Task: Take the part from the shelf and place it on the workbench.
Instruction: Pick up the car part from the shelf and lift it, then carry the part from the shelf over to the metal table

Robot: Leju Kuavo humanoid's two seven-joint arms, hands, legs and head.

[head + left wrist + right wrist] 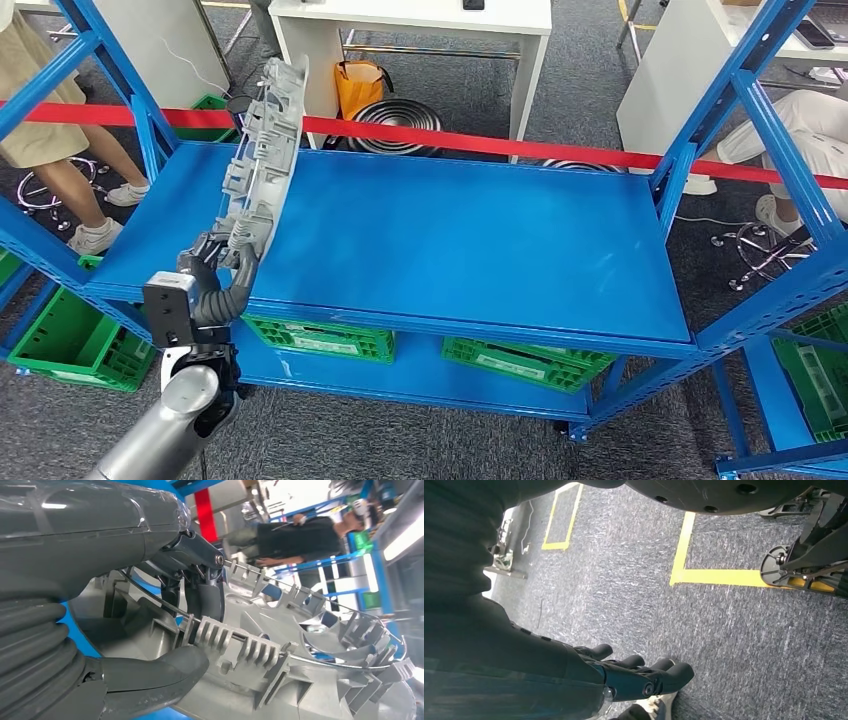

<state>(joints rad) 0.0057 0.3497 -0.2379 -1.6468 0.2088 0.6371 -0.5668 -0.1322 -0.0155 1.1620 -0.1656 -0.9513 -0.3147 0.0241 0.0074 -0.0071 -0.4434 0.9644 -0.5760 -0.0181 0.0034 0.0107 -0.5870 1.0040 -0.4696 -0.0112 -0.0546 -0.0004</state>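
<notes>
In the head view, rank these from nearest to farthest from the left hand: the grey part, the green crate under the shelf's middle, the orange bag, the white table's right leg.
1. grey part: held by the left hand, tilted above the blue shelf.
2. green crate: just below the shelf deck, right of the hand.
3. orange bag: on the floor behind the red tape.
4. white table's right leg: farther right, behind the tape.

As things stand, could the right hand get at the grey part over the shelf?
Probably not: the right hand hangs low over the carpet floor, away from the shelf. The left hand holds the grey part.
</notes>
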